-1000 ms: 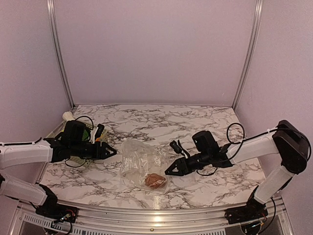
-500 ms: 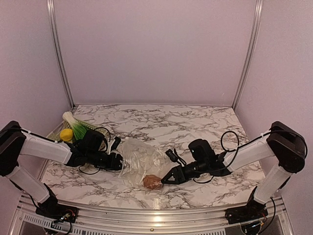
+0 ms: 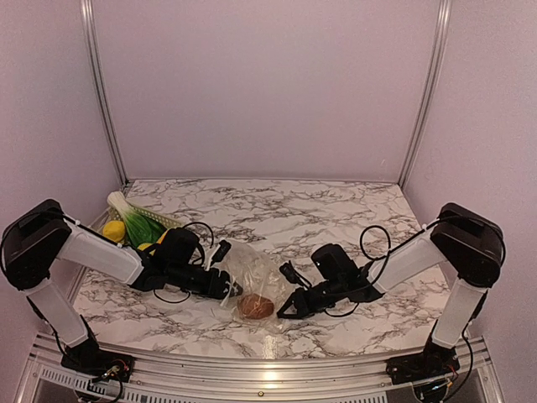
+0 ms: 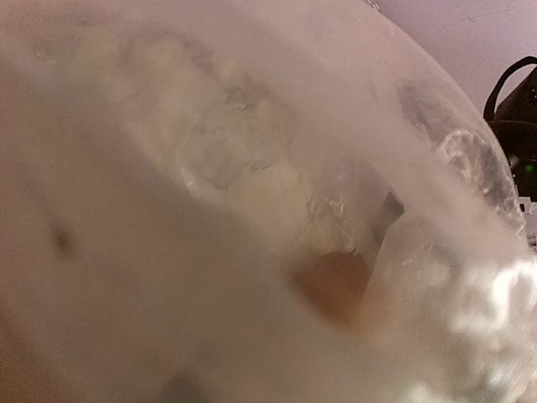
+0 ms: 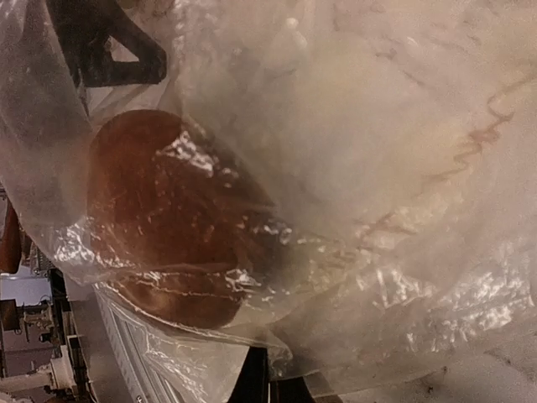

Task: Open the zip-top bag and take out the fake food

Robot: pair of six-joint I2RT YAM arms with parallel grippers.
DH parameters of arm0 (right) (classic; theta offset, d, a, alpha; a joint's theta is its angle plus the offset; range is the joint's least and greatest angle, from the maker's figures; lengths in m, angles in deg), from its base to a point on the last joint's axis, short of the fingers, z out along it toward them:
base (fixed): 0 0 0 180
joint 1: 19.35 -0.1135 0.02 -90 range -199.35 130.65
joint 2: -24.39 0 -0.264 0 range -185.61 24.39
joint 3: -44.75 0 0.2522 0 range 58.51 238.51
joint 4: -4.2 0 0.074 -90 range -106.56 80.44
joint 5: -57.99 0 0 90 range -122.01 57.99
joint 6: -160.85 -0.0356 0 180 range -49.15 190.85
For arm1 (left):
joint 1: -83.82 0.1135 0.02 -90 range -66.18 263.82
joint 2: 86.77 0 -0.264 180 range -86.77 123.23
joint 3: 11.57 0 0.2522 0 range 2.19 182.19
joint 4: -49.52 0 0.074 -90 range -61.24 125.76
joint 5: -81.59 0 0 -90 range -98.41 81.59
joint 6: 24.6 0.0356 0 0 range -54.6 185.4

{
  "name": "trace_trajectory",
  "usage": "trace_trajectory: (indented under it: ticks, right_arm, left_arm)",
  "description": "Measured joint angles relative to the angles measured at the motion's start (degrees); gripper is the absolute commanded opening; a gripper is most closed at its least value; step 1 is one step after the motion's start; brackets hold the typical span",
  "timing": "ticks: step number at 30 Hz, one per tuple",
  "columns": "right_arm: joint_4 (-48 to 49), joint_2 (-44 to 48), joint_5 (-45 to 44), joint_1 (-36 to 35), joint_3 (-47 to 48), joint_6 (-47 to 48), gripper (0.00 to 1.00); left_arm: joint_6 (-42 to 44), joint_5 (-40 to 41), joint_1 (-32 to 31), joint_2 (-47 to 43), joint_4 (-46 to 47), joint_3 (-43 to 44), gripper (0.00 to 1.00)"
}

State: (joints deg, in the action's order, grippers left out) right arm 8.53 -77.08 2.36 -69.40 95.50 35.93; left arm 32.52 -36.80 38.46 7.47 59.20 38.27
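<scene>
Holding the zip-top bag (image 3: 243, 269) from 2 sides on the marble table (image 3: 336, 210), probably to free what is inside.
It lies near the front, between the arms. The right gripper (image 3: 282, 312) is fully closed, seemingly pinching the bag's right edge to anchor it. The left gripper (image 3: 228, 287) presses into the left side; plastic hides its jaws, so I cannot tell their width. The brown lump (image 3: 255, 306) sits inside. The basket (image 3: 159, 220) with a lemon (image 3: 113, 231) stands aside, blocking nothing.
</scene>
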Motion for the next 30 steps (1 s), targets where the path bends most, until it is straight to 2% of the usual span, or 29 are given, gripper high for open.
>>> trace_trajectory:
  ticks: [11,20,26,30]
  right_arm:
    - [-8.39,-1.31,-3.78,0.0,6.32,5.68,0.0]
    - [-13.9,-1.09,-7.63,-0.07,9.07,10.97,0.0]
    - [-16.09,-0.46,-10.38,-0.17,9.77,13.73,0.0]
    - [-17.64,-0.22,-11.98,-0.17,10.45,15.06,0.0]
  left_arm:
    - [3.96,-1.09,-5.05,3.67,0.26,4.15,0.49]
    - [5.27,-2.32,-5.51,-1.07,0.28,2.36,0.48]
    - [4.24,3.98,-4.9,-0.98,-0.79,2.86,0.46]
    - [3.8,8.02,-4.87,2.1,-2.34,6.23,0.45]
